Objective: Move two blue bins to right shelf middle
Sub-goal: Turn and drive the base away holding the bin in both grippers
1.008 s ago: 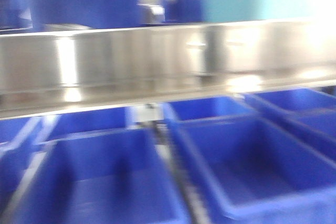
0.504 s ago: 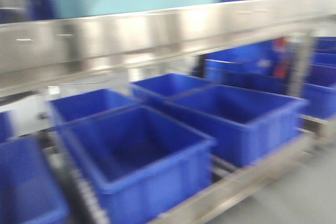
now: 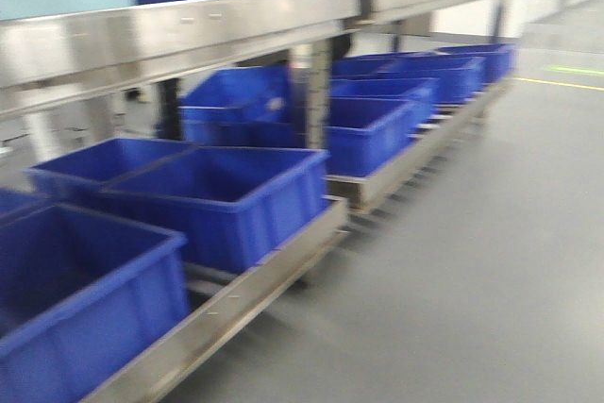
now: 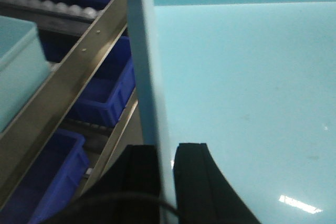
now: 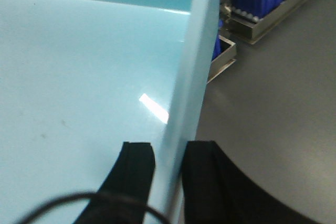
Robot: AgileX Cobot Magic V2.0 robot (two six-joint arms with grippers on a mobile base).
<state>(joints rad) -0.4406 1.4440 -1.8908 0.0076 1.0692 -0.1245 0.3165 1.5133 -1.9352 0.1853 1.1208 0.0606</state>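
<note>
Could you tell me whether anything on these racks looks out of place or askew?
One dark blue bin at the back of the lower tier, left of the upright, seems tipped: its rim slants while neighbouring bins sit level, though blur prevents certainty. Nothing looks spilled.

Shelving tight on my left, open floor on my right.
My left gripper, clamped on the pale bin wall, has the shelf rail slanting just beside it, a second pale bin on the tier above and dark blue bins packed below. My right gripper, clamped on the other wall, faces bare grey floor out to a low rack.
</note>
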